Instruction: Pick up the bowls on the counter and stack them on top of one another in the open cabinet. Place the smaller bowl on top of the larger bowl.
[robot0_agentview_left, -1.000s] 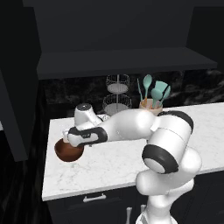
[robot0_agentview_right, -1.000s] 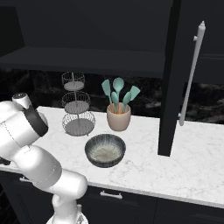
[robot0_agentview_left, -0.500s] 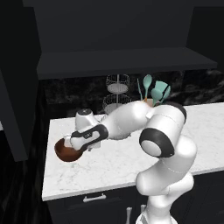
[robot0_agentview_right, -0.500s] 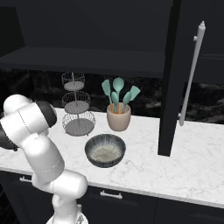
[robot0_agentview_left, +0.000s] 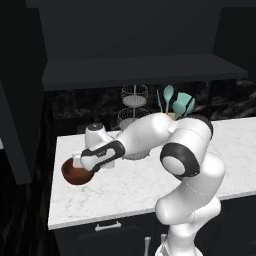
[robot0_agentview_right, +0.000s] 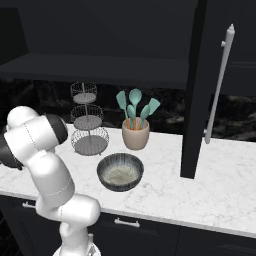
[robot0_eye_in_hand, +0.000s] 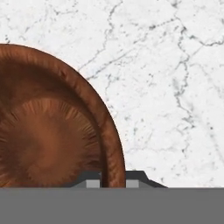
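The smaller bowl (robot0_agentview_left: 75, 176) (robot0_eye_in_hand: 48, 140), reddish-brown and glossy, is near the left end of the counter (robot0_agentview_left: 125, 187). My gripper (robot0_agentview_left: 81, 162) (robot0_eye_in_hand: 112, 180) reaches down onto it. In the hand view one fingertip (robot0_eye_in_hand: 92, 182) is inside the rim, the other outside, both tight against it. The larger bowl (robot0_agentview_right: 120, 172), dark grey with a pale speckled inside, sits alone on the counter (robot0_agentview_right: 170, 192) in front of the crock. The open cabinet (robot0_agentview_left: 140, 70) (robot0_agentview_right: 100, 67) is a dark recess above, its shelf bare.
A three-tier wire basket stand (robot0_agentview_right: 88, 122) (robot0_agentview_left: 134, 105) and a beige crock of teal utensils (robot0_agentview_right: 135, 136) stand at the back of the counter. A tall dark panel with a silver handle (robot0_agentview_right: 220, 85) rises at the right. The counter's left edge is close to the smaller bowl.
The arm's elbow has swung up and to the right while the hand stays at the smaller bowl, which has barely shifted. The larger bowl has not moved.
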